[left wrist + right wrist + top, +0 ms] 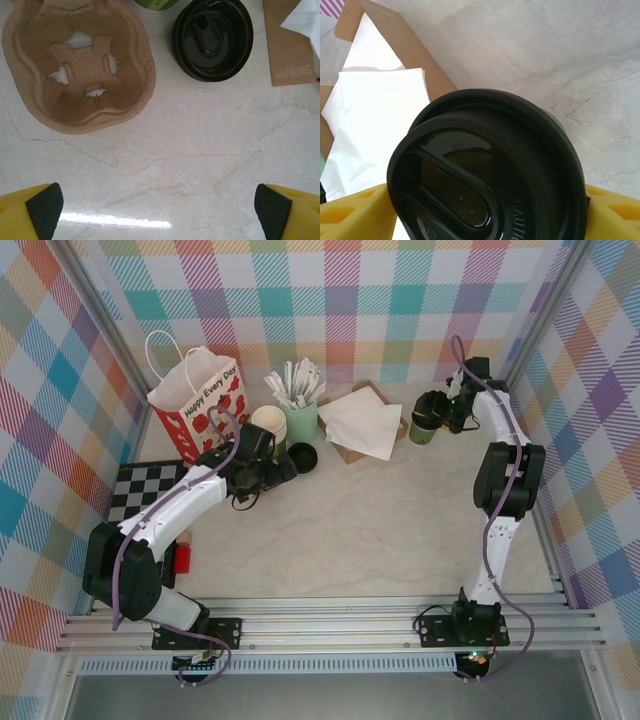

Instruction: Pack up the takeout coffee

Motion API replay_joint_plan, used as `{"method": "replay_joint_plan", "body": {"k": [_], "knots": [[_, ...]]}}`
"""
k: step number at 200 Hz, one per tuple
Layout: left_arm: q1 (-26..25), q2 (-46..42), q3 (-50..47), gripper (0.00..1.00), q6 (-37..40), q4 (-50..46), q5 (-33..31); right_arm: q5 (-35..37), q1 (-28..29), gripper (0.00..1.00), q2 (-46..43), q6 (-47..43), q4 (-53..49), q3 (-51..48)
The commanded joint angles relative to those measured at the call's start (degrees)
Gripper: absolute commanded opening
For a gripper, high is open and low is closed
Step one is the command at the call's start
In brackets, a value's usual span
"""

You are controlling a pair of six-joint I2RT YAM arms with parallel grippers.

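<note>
**Coffee cup between the right hand's fingers, left hand wide open by the carrier**

So the takeout coffee (485, 170) is over at the far right of the surface (380, 530), just right of the napkins (362, 422) in their brown cardboard holder. From the top camera it looks like a dark green cup with the black lid on, standing upright.

The right hand (485, 210) is right at it. In the wrist view the lid sits between the two yellow fingers (355, 212), one on each side and very close. Honestly I can't tell if they're actually squeezing the cup or just sitting next to it, since the lid hides the contact spots.

The left hand (160, 210) is released, with the jaws spread wide and nothing between them, just bare surface. Its dark pads (45, 210) sit way out at the corners of the wrist view. Ahead of it lies a brown pulp cup carrier (80, 65), flat on the surface, and just right of that is a loose black lid (212, 40).

Along the back there's a paper bag (198, 400) printed with red apples and "Happy Every Day", a stack of cream cups (268, 423), and a pale green cup of white-wrapped sticks (300, 420) touching or almost touching the stack. A checkered board (145, 490) lies at the left edge, with a red block (182, 558) nearer the arm bases.
</note>
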Motion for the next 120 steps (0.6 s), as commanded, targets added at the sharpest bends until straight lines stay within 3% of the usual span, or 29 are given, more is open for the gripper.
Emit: {"method": "replay_joint_plan", "body": {"k": [1,23,70,93,120], "knots": [[0.56,-2.84,-0.59,1.00,0.89,1.40,0.12,-1.29,-0.06,0.87,0.55,0.16,-2.23,2.30],[0.83,-3.31,-0.32,1.00,1.00,0.85,0.03,-1.36,-0.04,0.94,-0.53,-0.10,-2.76,2.87],[1.53,-6.06,-1.54,1.00,1.35,1.19,-0.98,-1.16,0.01,0.99,-2.55,-1.49,-4.37,3.88],[3.16,-8.42,-1.00,1.00,2.12,-0.12,-1.58,1.73,0.01,1.00,-4.81,-1.57,-4.89,3.66],[8.65,-11.40,3.39,1.00,3.46,-5.35,-2.64,8.82,-0.06,1.00,-12.72,0.38,-3.93,-0.16]]}}
